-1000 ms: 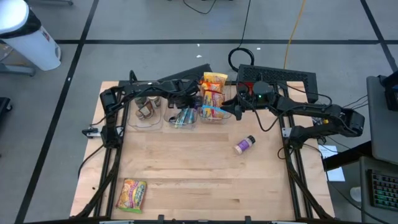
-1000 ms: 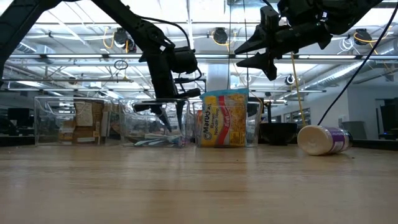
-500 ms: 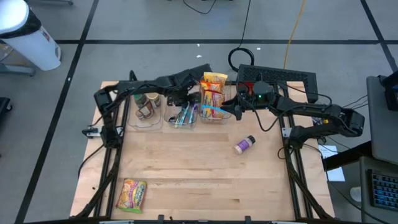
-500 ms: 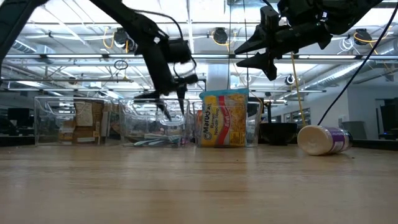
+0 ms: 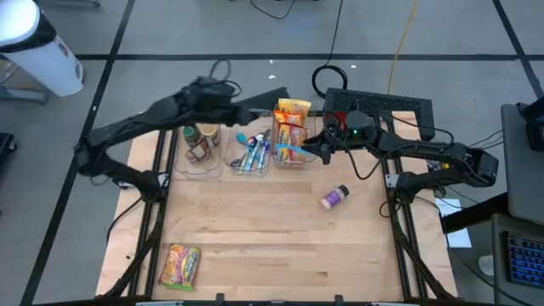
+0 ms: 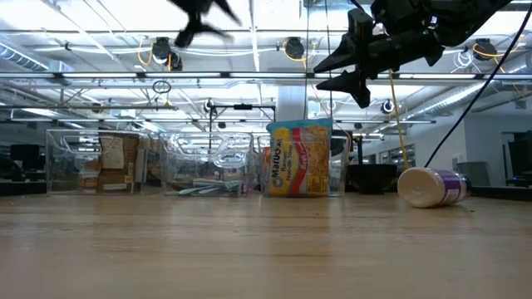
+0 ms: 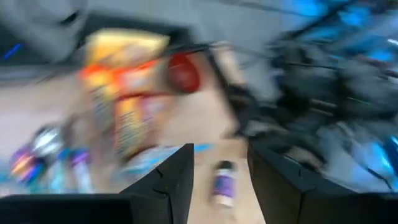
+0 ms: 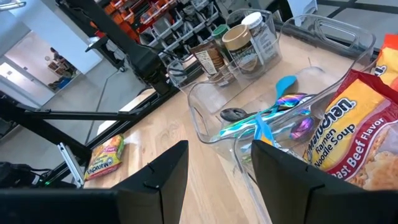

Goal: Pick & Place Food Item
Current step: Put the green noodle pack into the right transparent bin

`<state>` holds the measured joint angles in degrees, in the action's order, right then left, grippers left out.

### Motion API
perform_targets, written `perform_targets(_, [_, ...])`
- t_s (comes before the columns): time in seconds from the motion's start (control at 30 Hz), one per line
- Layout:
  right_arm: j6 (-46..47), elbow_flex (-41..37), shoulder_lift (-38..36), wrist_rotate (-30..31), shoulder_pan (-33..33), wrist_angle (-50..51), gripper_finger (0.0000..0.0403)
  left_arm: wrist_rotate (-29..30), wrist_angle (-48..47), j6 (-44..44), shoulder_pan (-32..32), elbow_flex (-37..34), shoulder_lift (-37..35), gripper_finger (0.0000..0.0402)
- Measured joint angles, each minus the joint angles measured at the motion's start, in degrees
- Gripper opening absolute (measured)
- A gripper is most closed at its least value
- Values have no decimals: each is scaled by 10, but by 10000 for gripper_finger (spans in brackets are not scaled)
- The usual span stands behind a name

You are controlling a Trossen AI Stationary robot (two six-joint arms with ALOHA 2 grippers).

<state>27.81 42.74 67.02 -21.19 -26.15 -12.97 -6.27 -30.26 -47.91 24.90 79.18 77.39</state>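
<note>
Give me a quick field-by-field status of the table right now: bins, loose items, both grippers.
left gripper: raised above the back bins, fingers apart, nothing between them
right gripper: open, empty, hovering by the ramen bin
middle bin: clear, holds iridescent utensils
left bin: clear, holds jars
ramen packs: standing in the right-hand bin
purple-label bottle: on its side on the wood, right of centre
noodle packet: flat, near front-left corner
</note>
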Motion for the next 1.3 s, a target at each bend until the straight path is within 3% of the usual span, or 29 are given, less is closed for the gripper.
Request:
perform_targets(0.17, [0, 0, 0, 0, 0, 19, 169, 19, 76, 101, -76, 0, -64, 154])
perform_targets(0.4, [10, 0, 0, -1, 0, 47, 169, 96, 273, 129, -172, 0, -54, 154])
perform_targets(0.67, [11, 0, 0, 0, 0, 44, 169, 96, 460, 208, -203, 0, -1, 154])
perform_targets(0.83, [-1, 0, 0, 4, 0, 42, 169, 122, 607, 159, -198, 0, 52, 154])
perform_targets(0.97, [0, 0, 0, 3, 0, 42, 169, 74, 583, 164, -196, 0, 58, 154])
perform_targets(1.13, [40, 0, 0, -20, 12, 42, 169, 37, 439, 170, -205, 0, 16, 154])
perform_targets(1.3, [50, 0, 0, -58, 54, 39, 169, 44, 276, 200, -238, 0, -52, 154])
